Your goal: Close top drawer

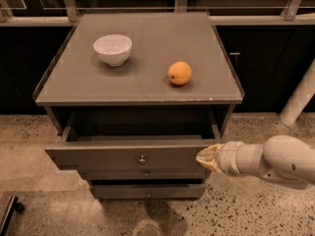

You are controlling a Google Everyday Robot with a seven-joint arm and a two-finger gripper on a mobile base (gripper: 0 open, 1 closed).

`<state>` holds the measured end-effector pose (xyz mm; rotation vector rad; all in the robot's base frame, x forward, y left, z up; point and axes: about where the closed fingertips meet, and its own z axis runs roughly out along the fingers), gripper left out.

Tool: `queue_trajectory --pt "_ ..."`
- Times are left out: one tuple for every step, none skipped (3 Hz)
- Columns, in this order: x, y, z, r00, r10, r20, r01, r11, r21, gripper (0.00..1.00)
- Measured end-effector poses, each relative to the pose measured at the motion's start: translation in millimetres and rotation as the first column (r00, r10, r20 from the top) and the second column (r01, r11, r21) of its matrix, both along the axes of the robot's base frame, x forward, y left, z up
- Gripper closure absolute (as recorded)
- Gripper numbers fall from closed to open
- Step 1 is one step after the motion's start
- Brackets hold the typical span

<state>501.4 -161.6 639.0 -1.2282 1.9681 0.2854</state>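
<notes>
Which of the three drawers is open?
The top drawer, with the widest front, is pulled out; the middle drawer and bottom drawer sit further back. The gripper is at its right end.
</notes>
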Motion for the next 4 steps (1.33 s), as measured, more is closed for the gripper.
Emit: queue_trajectory --pt "13.3 -17.9 2.5 0.9998 0.007 0.018 -0.007 1.0 0.001 1.0" --pt "30.9 -38.0 1.1 0.9998 0.004 0.021 -0.005 1.0 0.022 1.0" --pt "37.3 -44.6 0.4 0.9998 0.003 0.021 -0.003 1.0 0.029 1.0" --pt "60.6 -55.5 -0.8 0.9999 0.003 0.01 -0.004 0.999 0.032 1.0"
